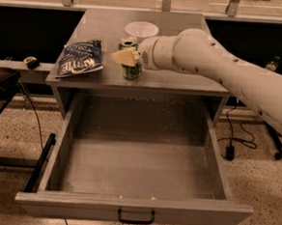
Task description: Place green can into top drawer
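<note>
The green can [131, 72] stands tipped a little to the left on the grey cabinet top [181, 85], near its front edge, with its silver top showing. My gripper [126, 57] is at the can's upper half, in front of it, at the end of the white arm [217, 66] that reaches in from the right. The top drawer [134, 207] is pulled wide open below the cabinet top. Its speckled grey inside holds nothing, and its black handle [136, 216] sits at the front centre.
A blue chip bag [81, 58] lies left of the can. A white bowl [141, 29] stands just behind it. A black slide rail [39, 163] runs along the drawer's left side. Cables and a plug [230, 150] lie on the floor to the right.
</note>
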Robot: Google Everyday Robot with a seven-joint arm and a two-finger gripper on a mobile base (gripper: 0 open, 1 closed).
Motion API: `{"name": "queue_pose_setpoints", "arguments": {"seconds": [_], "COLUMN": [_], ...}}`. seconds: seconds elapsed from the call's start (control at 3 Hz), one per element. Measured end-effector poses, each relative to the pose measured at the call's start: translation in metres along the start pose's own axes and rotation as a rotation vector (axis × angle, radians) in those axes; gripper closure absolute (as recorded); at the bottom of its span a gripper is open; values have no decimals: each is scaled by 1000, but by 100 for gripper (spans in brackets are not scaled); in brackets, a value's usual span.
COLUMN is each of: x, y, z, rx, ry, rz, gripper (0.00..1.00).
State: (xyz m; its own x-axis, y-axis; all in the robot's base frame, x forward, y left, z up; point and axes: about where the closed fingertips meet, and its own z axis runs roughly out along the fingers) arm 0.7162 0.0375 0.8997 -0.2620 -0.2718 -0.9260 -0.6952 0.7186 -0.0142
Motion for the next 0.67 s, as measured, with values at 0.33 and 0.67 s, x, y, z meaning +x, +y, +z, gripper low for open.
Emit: {"name": "queue_pose_setpoints", "arguments": {"seconds": [0.33, 0.67], "x": [2, -3], "y": [4, -11], "z": [18, 19], "rx": [-26, -43], "ry": [-37, -140], "rz": [38, 123], "gripper": [60, 83]}}
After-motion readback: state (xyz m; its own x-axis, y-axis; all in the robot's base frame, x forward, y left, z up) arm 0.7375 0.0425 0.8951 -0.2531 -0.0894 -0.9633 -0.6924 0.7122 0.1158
